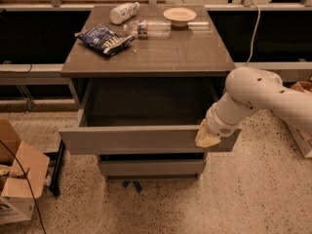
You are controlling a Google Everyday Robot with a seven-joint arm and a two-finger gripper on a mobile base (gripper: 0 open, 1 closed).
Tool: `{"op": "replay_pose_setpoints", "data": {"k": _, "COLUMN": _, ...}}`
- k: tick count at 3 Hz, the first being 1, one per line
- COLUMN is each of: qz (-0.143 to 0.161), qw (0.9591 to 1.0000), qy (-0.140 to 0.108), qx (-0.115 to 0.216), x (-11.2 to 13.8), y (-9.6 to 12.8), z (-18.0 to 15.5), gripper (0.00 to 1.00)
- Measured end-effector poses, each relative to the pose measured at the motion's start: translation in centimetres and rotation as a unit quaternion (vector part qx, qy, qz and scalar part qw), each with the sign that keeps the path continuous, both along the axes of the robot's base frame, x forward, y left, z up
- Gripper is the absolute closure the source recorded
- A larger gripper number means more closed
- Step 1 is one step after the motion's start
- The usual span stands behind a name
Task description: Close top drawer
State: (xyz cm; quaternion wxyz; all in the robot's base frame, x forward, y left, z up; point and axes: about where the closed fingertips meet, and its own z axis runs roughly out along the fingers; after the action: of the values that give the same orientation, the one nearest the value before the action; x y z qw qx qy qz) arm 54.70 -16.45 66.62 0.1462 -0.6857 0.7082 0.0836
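The top drawer (pixel 131 139) of the grey cabinet is pulled out, showing its dark empty inside. Its plain flat front panel faces me. My white arm comes in from the right. My gripper (pixel 207 138) is pressed against the right end of the drawer's front panel, near its top edge. Only its tan tip shows. A lower drawer front (pixel 151 168) sits below, closed.
On the cabinet top (pixel 195 57) lie a blue snack bag (pixel 104 39), a white bottle (pixel 123 12), a clear plastic bottle (pixel 148 28) and a small bowl (pixel 179 16). An open cardboard box (pixel 17 179) stands on the floor at the left. Another box edge (pixel 302 135) is at the right.
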Motion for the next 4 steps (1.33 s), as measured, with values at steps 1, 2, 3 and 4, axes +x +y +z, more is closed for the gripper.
{"op": "replay_pose_setpoints", "data": {"k": 1, "qz": 0.004, "qw": 0.9993, "qy": -0.029, "qx": -0.024, "x": 2.3, "y": -1.0, "z": -1.0, "gripper": 1.00}}
{"op": "replay_pose_setpoints", "data": {"k": 2, "qz": 0.004, "qw": 0.9993, "qy": -0.029, "qx": -0.024, "x": 2.4, "y": -1.0, "z": -1.0, "gripper": 1.00}}
{"op": "replay_pose_setpoints", "data": {"k": 3, "qz": 0.011, "qw": 0.9972, "qy": -0.073, "qx": -0.010, "x": 6.6, "y": -1.3, "z": -0.2, "gripper": 1.00}}
{"op": "replay_pose_setpoints", "data": {"k": 4, "qz": 0.011, "qw": 0.9972, "qy": -0.073, "qx": -0.010, "x": 6.6, "y": -1.3, "z": -0.2, "gripper": 1.00}}
